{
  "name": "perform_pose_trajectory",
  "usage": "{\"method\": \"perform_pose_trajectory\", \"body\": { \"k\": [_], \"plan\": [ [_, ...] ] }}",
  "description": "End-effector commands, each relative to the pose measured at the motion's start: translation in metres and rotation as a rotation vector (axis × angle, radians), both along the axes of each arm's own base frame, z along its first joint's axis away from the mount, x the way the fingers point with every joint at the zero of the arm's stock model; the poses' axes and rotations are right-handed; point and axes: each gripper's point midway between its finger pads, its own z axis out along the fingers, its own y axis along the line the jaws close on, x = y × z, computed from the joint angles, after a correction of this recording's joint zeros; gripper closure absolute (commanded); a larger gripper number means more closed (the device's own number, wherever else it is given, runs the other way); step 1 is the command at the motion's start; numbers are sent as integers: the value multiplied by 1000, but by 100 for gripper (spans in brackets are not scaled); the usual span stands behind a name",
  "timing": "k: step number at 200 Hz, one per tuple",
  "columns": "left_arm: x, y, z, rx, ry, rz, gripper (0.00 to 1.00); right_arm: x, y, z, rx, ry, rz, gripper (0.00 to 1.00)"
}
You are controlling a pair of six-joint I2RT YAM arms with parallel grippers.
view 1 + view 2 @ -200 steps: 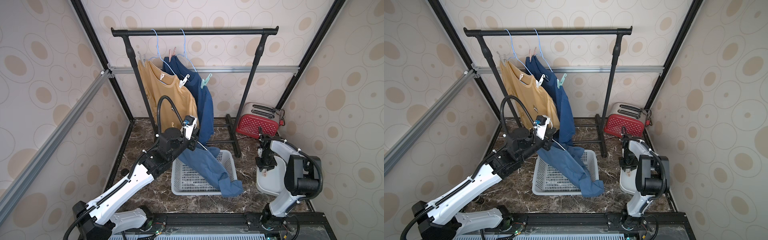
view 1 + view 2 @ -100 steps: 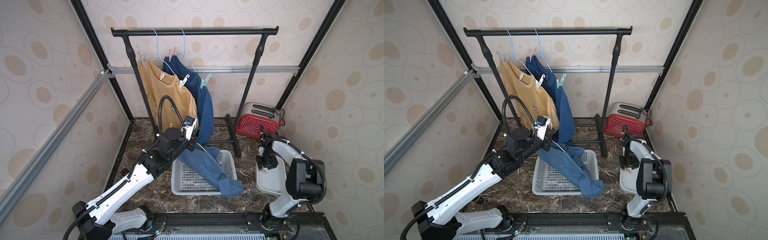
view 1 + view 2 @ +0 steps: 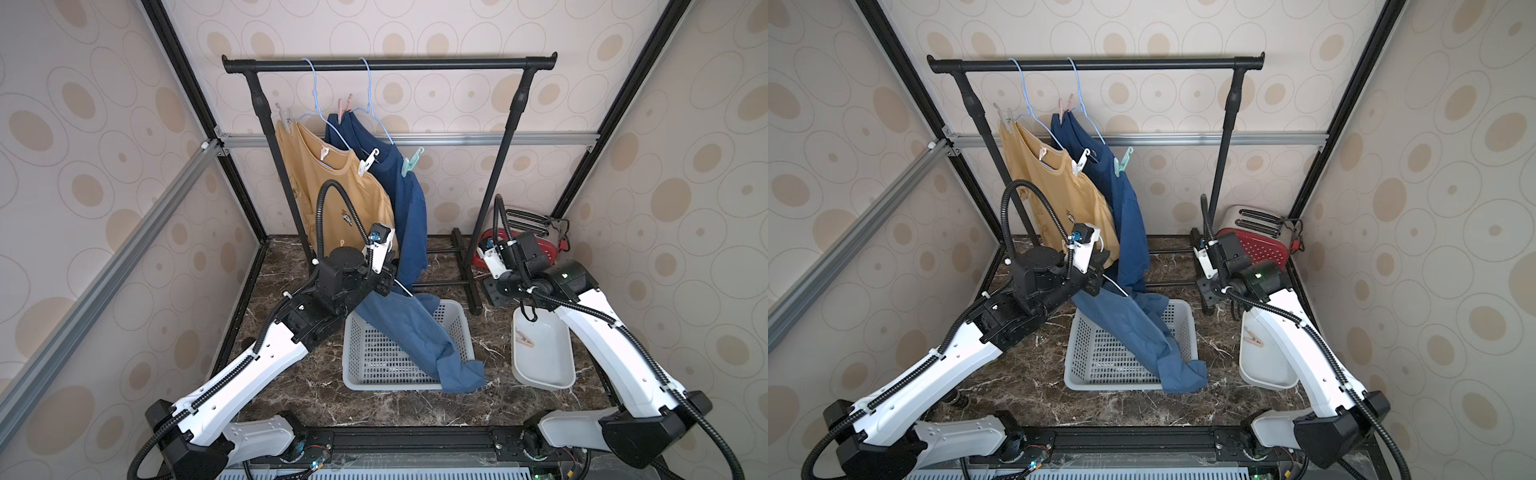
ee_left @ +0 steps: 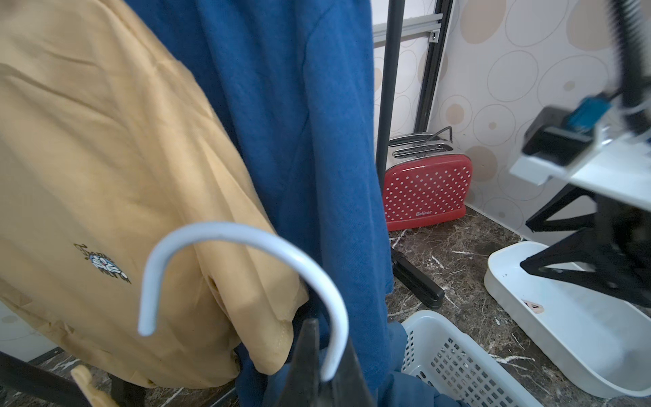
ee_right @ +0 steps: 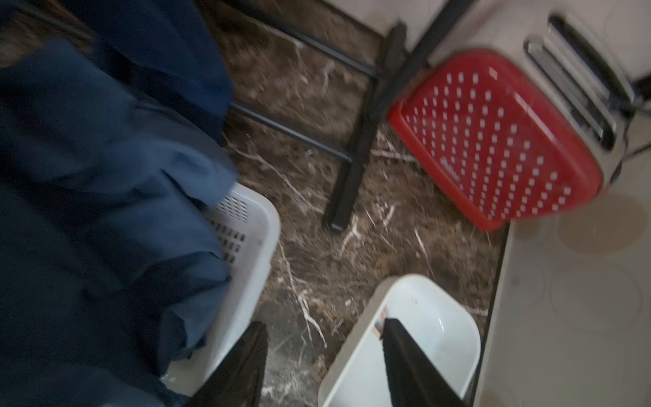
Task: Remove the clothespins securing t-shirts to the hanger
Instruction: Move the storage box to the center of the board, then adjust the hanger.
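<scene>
Two t-shirts hung on the black rack [image 3: 386,64] in both top views, the yellow t-shirt [image 3: 328,195] in front of the dark blue t-shirt [image 3: 409,216], each on a pale wire hanger. Five pegs showed there. A grey clothespin [image 3: 284,117] sat at the yellow shirt's far shoulder, a small pale clothespin [image 3: 323,153] at its collar and a white clothespin [image 3: 368,161] at its near shoulder. A pink clothespin [image 3: 344,109] and a teal clothespin [image 3: 411,160] sat on the dark blue one. A third t-shirt [image 3: 1125,324], lighter blue, sloped from the left gripper [image 3: 1096,286] down across the white basket [image 3: 1113,384], its hem spilling over the near rim. The right gripper [image 3: 496,293] hung over the far end of a white tub [image 3: 548,361], where a tan clothespin [image 3: 524,338] lay. A red toaster [image 3: 540,249] stood in the corner behind.

In the left wrist view, the left gripper [image 4: 327,352] was clamped on the end of a pale hanger hook [image 4: 225,229], with yellow and dark blue cloth close beyond it.

The right wrist view was blurred. The right gripper [image 5: 324,352] had its jaws spread with nothing between them. Beneath lay the tub [image 5: 433,317], a sliver of the tan clothespin [image 5: 379,322] showing beside one finger. The basket [image 5: 253,239] was to one side, the third t-shirt [image 5: 105,211] heaped over it.
</scene>
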Motion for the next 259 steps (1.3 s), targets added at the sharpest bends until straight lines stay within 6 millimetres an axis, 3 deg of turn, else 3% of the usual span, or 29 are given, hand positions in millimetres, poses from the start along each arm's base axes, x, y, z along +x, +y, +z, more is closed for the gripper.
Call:
{"method": "perform_pose_trajectory", "body": {
  "k": [1,30,55,93,132,162,204,259],
  "plan": [
    [-2,0,32,-92,-30,-10,98,-5,52,30,48,-100,152,42],
    [-4,-6,46,-171,-8,-31,98,-14,118,55,110,-188,311,41],
    [-6,-8,58,-212,6,-41,98,-19,150,67,249,-195,383,41],
    [-4,-6,64,-247,13,-26,98,-27,163,80,358,-215,441,41],
    [-4,-8,64,-254,18,-29,98,-33,147,108,380,-291,410,39],
    [-3,-10,67,-265,18,-35,98,-45,156,125,493,-284,451,38],
    [-5,-8,69,-267,24,-35,98,-40,188,109,572,-251,525,40],
    [-4,-6,69,-270,22,-18,98,-25,216,110,617,-261,570,44]
  ]
}}
